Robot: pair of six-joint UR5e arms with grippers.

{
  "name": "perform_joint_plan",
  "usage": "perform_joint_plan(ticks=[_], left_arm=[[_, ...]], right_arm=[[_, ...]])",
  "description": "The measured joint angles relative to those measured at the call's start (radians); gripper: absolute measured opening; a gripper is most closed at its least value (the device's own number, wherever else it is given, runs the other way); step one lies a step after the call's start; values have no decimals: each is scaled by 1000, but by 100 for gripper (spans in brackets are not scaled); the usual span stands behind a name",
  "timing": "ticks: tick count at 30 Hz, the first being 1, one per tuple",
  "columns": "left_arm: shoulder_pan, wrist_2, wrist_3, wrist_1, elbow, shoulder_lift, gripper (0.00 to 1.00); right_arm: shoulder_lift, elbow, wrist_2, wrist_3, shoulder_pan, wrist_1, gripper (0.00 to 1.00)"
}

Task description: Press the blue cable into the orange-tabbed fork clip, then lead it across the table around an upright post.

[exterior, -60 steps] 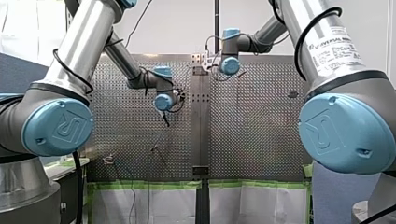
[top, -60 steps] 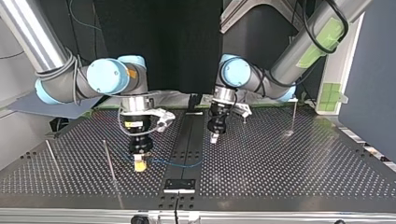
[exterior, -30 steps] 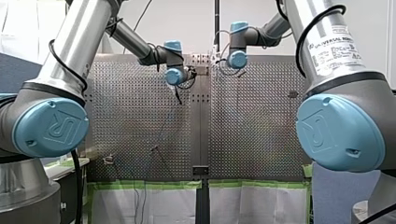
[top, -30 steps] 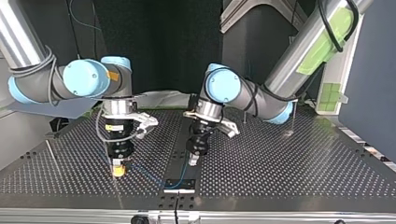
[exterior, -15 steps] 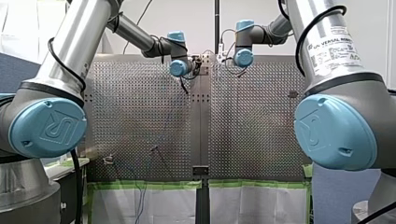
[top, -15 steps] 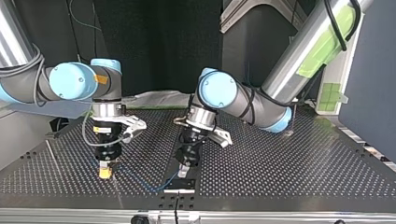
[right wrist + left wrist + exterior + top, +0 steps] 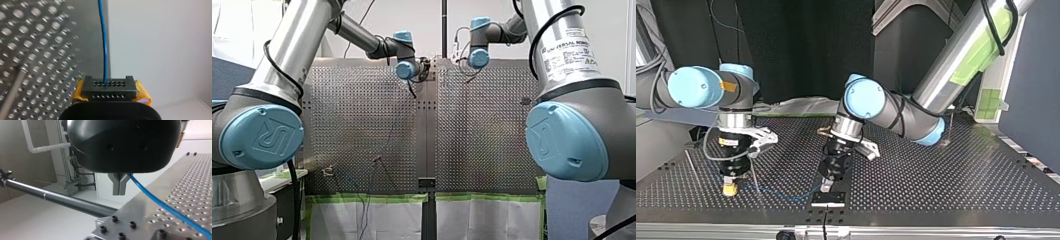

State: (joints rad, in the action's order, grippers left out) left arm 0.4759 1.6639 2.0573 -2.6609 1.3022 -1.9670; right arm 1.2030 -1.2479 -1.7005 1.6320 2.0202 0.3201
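In the top view my right gripper (image 7: 729, 188), with yellow pads, hangs low over the perforated table (image 7: 936, 170) at the left. My left gripper (image 7: 826, 185) hangs over the dark centre rail. The thin blue cable (image 7: 791, 196) sags between them, passing the foot of a thin upright post (image 7: 754, 175); which side it passes I cannot tell. In the left wrist view the metal fingers (image 7: 116, 186) stand together, and the blue cable (image 7: 170, 211) runs out from beside them. In the right wrist view the cable (image 7: 105, 50) leaves the black perforated tip of my right gripper (image 7: 110, 90), shut on it. No orange-tabbed clip shows.
A second thin rod (image 7: 691, 167) stands further left in the top view, and another post (image 7: 950, 125) at the far right. A black plate (image 7: 828, 198) sits on the centre rail at the near edge. A small fixture (image 7: 328, 171) stands low at the front view's left.
In the top view my right gripper has moved left past the thin post, drawing the cable with it. My left gripper has come down the centre rail towards the near edge.
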Motion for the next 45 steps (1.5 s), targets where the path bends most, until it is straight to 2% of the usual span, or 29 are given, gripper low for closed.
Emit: perform_joint_plan(ticks=[14,21,40,45], left_arm=[[38,-27,27,-35,-69,-35,2],[52,-30,32,-37,-73,-70,2],[70,-43,39,-33,-73,-110,2],[73,-48,40,-33,-74,-138,2]], right_arm=[[5,0,-2,2,-49,-32,0],[5,-4,-2,1,-70,-51,0],[3,-43,-4,1,-130,-53,0],[0,-47,-5,-1,-144,-53,0]])
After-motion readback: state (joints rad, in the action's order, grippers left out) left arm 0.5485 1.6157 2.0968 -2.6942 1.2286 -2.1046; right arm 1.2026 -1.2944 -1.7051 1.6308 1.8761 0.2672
